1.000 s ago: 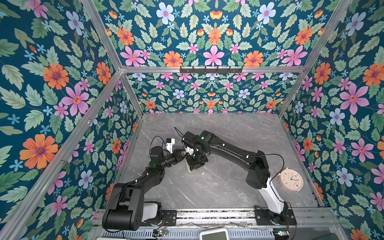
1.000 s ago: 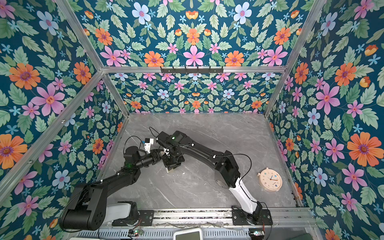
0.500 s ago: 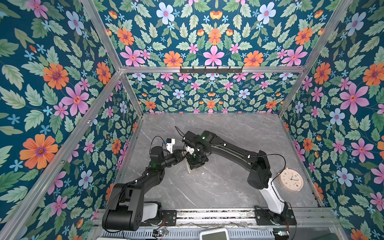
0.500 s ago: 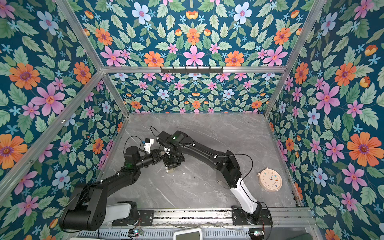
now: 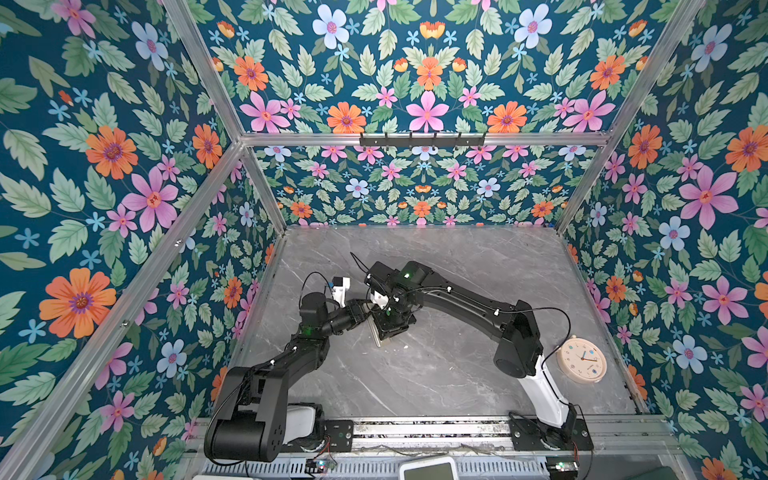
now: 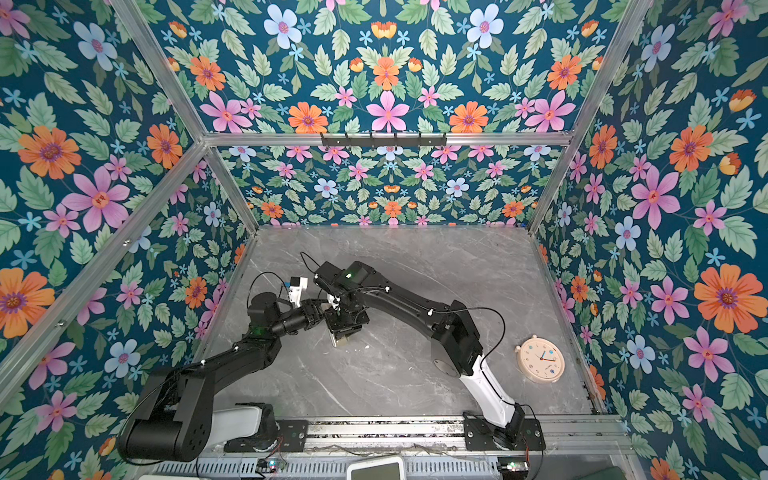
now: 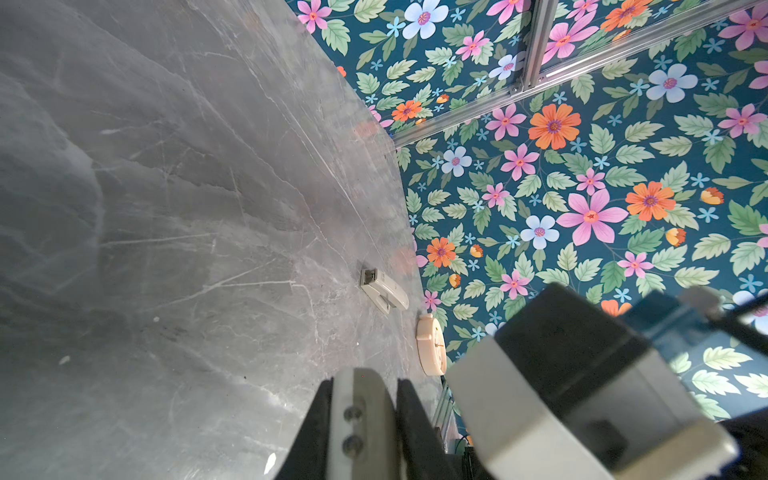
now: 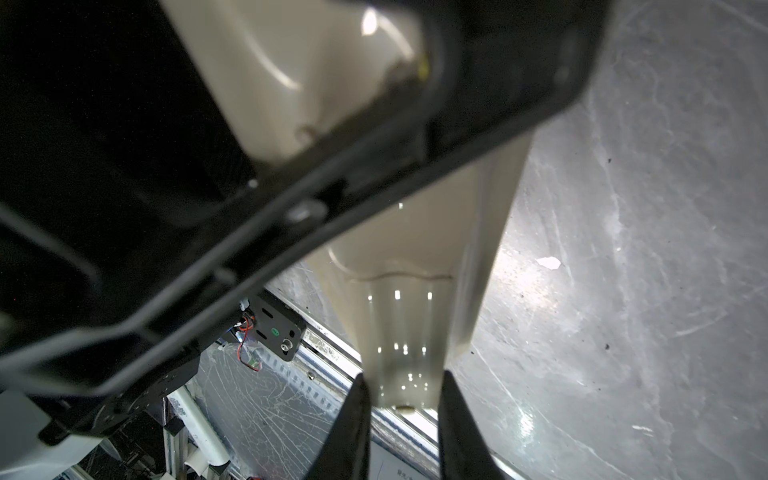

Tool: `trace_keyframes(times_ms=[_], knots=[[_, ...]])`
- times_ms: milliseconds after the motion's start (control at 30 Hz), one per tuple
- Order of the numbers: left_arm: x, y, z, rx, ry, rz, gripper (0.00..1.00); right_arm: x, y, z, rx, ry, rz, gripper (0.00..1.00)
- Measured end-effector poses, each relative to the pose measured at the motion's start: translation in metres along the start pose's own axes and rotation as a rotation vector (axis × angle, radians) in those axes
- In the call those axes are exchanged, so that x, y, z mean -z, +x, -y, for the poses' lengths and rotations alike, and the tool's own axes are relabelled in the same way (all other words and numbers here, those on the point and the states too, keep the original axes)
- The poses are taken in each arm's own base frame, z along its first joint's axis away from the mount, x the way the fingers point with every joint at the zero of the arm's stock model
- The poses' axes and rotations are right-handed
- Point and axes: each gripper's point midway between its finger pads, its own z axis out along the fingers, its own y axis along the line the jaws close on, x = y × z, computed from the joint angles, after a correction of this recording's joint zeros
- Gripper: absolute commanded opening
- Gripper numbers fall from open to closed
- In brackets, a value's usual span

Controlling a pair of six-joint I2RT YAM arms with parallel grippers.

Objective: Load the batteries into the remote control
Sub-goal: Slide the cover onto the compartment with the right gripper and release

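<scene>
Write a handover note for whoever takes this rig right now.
Right pincer: shut on one end of the remote control, held near mid-table.
Left pincer: shut, tip close over the remote's beige back; I cannot tell whether it holds anything.
Batteries: not visible in any view.
Also on the table: cream stepped block, clock.
Done: remote is in grip.
Left: no battery can be confirmed inside. Check the compartment, then load both.
</scene>
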Motion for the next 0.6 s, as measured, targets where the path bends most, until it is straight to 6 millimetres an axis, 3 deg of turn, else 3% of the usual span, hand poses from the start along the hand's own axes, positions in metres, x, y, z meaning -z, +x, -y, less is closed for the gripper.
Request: trace_keyframes(times_ms=[600], knots=[[-0.0011, 0.0004, -0.0018, 0.003, -0.007, 0.001, 0.00, -0.0029, -0.0027, 0.0016, -0.021, -0.018, -0.017, 0.15]])
